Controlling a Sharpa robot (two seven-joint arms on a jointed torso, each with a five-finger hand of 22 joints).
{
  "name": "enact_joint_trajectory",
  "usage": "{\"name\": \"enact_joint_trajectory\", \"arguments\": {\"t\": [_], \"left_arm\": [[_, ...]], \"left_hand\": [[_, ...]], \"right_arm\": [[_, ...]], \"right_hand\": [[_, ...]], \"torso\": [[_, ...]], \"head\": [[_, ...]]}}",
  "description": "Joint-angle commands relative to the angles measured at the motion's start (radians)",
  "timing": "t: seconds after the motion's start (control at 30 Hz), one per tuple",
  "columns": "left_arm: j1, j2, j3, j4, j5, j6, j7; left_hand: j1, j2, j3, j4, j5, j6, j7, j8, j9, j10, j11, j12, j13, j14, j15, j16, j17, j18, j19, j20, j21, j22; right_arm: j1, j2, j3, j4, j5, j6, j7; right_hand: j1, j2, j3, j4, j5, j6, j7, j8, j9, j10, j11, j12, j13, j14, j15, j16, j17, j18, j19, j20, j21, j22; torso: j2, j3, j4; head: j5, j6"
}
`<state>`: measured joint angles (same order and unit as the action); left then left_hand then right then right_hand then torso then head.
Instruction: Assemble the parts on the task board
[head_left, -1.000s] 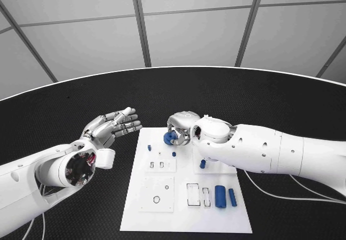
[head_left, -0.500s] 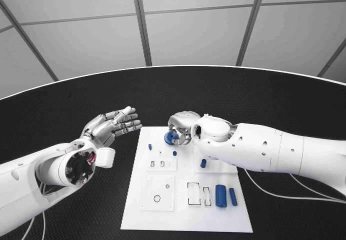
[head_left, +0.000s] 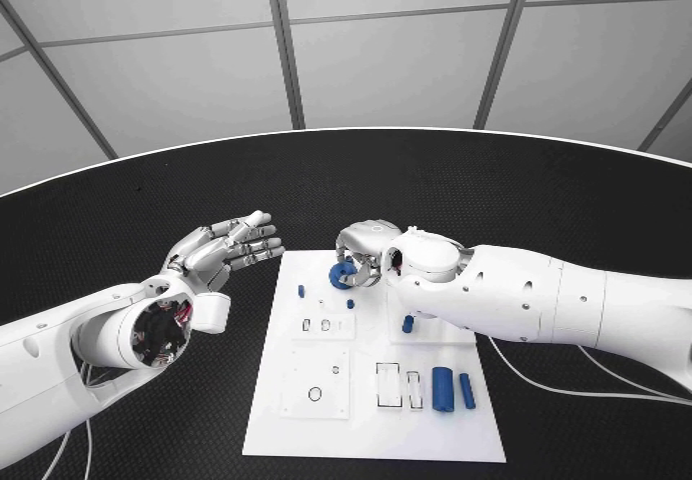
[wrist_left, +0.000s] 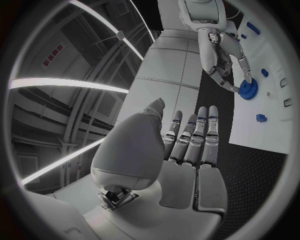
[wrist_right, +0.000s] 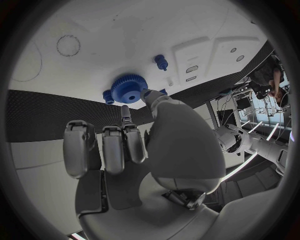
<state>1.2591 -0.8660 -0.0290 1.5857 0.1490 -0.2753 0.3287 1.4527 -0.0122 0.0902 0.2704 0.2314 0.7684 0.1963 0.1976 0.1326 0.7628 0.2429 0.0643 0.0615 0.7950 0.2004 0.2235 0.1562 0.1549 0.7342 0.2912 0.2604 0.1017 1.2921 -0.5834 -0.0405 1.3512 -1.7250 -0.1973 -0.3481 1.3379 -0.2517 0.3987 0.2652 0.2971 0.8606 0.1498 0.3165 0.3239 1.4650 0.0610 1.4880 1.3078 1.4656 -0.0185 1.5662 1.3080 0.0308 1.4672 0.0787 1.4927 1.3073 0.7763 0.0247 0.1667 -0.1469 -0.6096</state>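
The white task board (head_left: 283, 415) lies in the middle of the black table. At its far end a blue gear (head_left: 342, 275) sits low over the board, pinched by my right hand (head_left: 372, 250) between thumb and a finger. The right wrist view shows the gear (wrist_right: 128, 88) held above the board (wrist_right: 125, 35), with the thumb tip on its rim. My left hand (head_left: 224, 250) hovers left of the board, palm sideways, fingers spread and empty. From the left wrist view, my left hand (wrist_left: 187, 145) faces the right hand (wrist_left: 225, 60) and the gear (wrist_left: 248, 90).
Small blue pegs (head_left: 300, 292) (head_left: 349, 304) (head_left: 407, 324) stand on the board's middle. Two blue cylinders (head_left: 441, 390) (head_left: 466, 391) lie near its front right, beside rectangular slots. One peg (wrist_right: 161, 62) stands close to the gear. White cables trail on the table at the right.
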Motion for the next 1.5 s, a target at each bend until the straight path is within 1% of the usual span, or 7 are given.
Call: {"name": "enact_joint_trajectory", "arguments": {"t": [0.03, 0.6, 0.67, 0.77, 0.93, 1.03, 1.5], "left_arm": [[0.000, 0.000, 0.000, 0.000, 0.000, 0.001, -0.001], [0.000, 0.001, 0.000, -0.002, 0.000, 0.002, -0.004], [0.000, 0.001, 0.000, -0.002, 0.000, 0.003, -0.006], [0.000, 0.000, 0.000, -0.002, 0.000, 0.002, -0.007], [0.000, 0.001, 0.000, -0.002, 0.000, 0.002, -0.007], [0.000, 0.000, 0.000, -0.003, 0.000, 0.001, -0.007], [0.000, 0.001, 0.000, -0.006, 0.000, 0.002, -0.008]], "left_hand": [[0.010, 0.003, 0.004, 0.001, 0.001, -0.006, 0.088, -0.003, -0.002, -0.004, 0.000, -0.001, 0.000, -0.006, 0.003, -0.006, 0.001, 0.002, 0.003, -0.001, 0.000, -0.001], [0.010, 0.003, 0.005, 0.001, 0.001, -0.006, 0.088, -0.004, -0.002, -0.007, 0.000, -0.001, 0.000, -0.006, 0.003, -0.007, 0.001, 0.002, 0.002, -0.001, 0.000, -0.001], [0.010, 0.003, 0.005, 0.001, 0.001, -0.006, 0.088, -0.004, -0.002, -0.007, 0.000, -0.001, 0.000, -0.006, 0.003, -0.007, 0.001, 0.002, 0.002, -0.001, 0.000, -0.001], [0.010, 0.002, 0.006, 0.001, 0.001, -0.010, 0.088, -0.005, -0.003, -0.012, 0.000, -0.002, -0.001, -0.007, 0.004, -0.008, 0.001, 0.002, 0.002, -0.001, 0.000, -0.002], [0.010, 0.002, 0.006, 0.001, 0.001, -0.010, 0.088, -0.005, -0.003, -0.012, 0.000, -0.002, -0.001, -0.007, 0.004, -0.008, 0.001, 0.002, 0.002, -0.001, 0.000, -0.002], [0.010, 0.002, 0.006, 0.001, 0.001, -0.010, 0.088, -0.005, -0.003, -0.014, 0.000, -0.002, -0.001, -0.007, 0.004, -0.008, 0.001, 0.002, 0.002, -0.001, 0.000, -0.002], [0.010, 0.002, 0.006, 0.001, 0.001, -0.010, 0.088, -0.006, -0.003, -0.014, 0.000, -0.002, -0.001, -0.007, 0.004, -0.008, 0.001, 0.002, 0.002, -0.001, 0.000, -0.002]], "right_arm": [[0.000, 0.000, 0.000, 0.000, 0.000, -0.001, -0.003], [0.000, -0.014, 0.000, 0.005, 0.006, 0.020, -0.002], [0.000, -0.018, 0.000, 0.009, 0.022, 0.026, 0.003], [0.000, -0.021, 0.000, 0.009, 0.051, 0.038, 0.010], [0.000, -0.019, -0.001, -0.001, 0.088, 0.049, 0.018], [0.000, -0.018, -0.001, -0.006, 0.098, 0.051, 0.019], [0.000, -0.025, -0.001, -0.010, 0.106, 0.046, 0.005]], "right_hand": [[-0.004, -0.002, -0.009, 0.000, -0.005, -0.010, 0.003, -0.008, -0.002, 0.020, 0.007, -0.009, 0.171, 0.105, 0.009, 0.004, 0.260, -0.005, 0.065, 0.009, -0.005, 0.173], [0.000, 0.004, -0.014, -0.002, 0.022, -0.014, 0.008, -0.018, -0.002, 0.020, 0.011, -0.009, 0.171, 0.105, 0.014, 0.004, 0.261, -0.006, 0.065, 0.014, -0.005, 0.174], [-0.015, 0.004, -0.024, 0.009, 0.025, -0.014, 0.008, -0.023, -0.002, 0.021, 0.012, -0.008, 0.172, 0.105, 0.014, 0.004, 0.261, -0.005, 0.065, 0.016, -0.005, 0.174], [-0.082, 0.024, -0.047, 0.025, 0.060, -0.016, 0.007, -0.033, -0.002, 0.021, 0.012, -0.007, 0.173, 0.105, 0.015, 0.005, 0.263, -0.006, 0.066, 0.017, -0.004, 0.176], [-0.212, 0.065, -0.121, 0.028, 0.033, -0.019, 0.008, -0.051, -0.001, 0.021, 0.013, -0.007, 0.173, 0.105, 0.016, 0.005, 0.263, -0.006, 0.066, 0.018, -0.003, 0.178], [-0.230, 0.075, -0.136, 0.028, 0.058, -0.019, 0.008, -0.056, 0.000, 0.022, 0.014, -0.006, 0.174, 0.105, 0.016, 0.005, 0.263, -0.006, 0.067, 0.018, -0.003, 0.179], [-0.210, 0.083, -0.136, 0.021, 0.093, -0.024, 0.010, -0.068, -0.001, 0.021, 0.015, -0.006, 0.174, 0.105, 0.018, 0.005, 0.263, -0.007, 0.067, 0.020, -0.002, 0.181]], "torso": [[-0.001, 0.0003, -0.0006], [-0.003, -0.0001, -0.0022], [-0.002, -0.0002, -0.0016], [-0.002, -0.0003, -0.0022], [-0.002, -0.0009, -0.0011], [-0.002, -0.0003, -0.0011], [-0.002, -0.0001, -0.0018]], "head": [[0.001, -0.002], [0.000, -0.001], [-0.001, -0.001], [0.000, -0.001], [-0.001, -0.002], [0.000, -0.002], [0.000, 0.000]]}}
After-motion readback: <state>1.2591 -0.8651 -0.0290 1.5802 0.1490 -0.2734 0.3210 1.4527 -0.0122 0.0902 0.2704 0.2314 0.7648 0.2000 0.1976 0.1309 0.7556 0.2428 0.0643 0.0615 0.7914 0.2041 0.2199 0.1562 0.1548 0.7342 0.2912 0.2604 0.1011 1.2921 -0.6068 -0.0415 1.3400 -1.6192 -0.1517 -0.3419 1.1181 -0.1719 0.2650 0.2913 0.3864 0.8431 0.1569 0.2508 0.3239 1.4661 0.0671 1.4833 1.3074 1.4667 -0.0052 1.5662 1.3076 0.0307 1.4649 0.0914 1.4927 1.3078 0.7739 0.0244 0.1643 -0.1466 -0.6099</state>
